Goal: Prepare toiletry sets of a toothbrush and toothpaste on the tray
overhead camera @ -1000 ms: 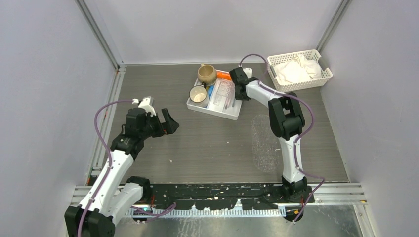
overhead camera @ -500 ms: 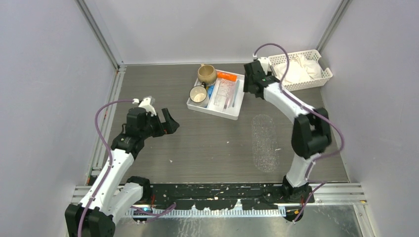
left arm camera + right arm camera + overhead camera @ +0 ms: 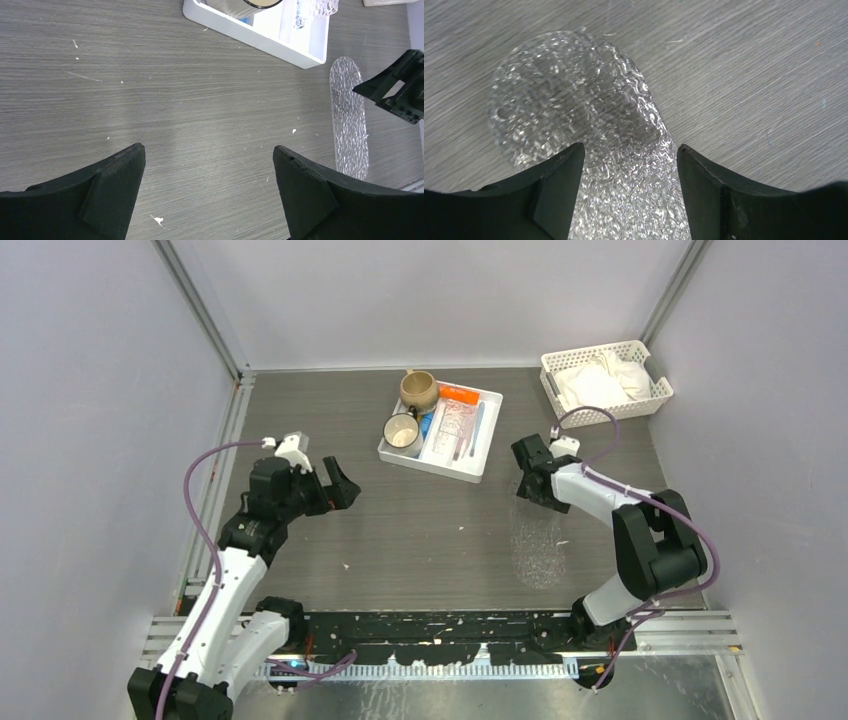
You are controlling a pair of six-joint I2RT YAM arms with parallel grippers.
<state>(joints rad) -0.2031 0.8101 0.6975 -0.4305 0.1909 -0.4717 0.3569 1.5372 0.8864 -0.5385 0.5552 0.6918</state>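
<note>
**Right end effector [image 3: 630,150] empty-jawed above the tray**

Jaws apart, nothing between them. Poised low over the far, rounded end of the tray [image 3: 538,538], likely because that is where a set gets laid down. Nothing seen on the tray so far.

Tray flat on the worktop [image 3: 400,530], right of centre, in easy reach of the right arm. Elongated as seen here, with the long axis running near to far and the far end pointing toward the white compartmented tray [image 3: 440,466].

Toothpaste in that white tray, beside two mugs [image 3: 418,390]: orange tube [image 3: 455,393] at the far edge, long axis roughly left to right; blue tube [image 3: 427,425] lengthwise in a slot. Cap directions too small to tell.

Left end effector [image 3: 340,485] spread wide and empty above bare worktop, well apart from both trays. Probably kept clear of the right arm's path.
</note>
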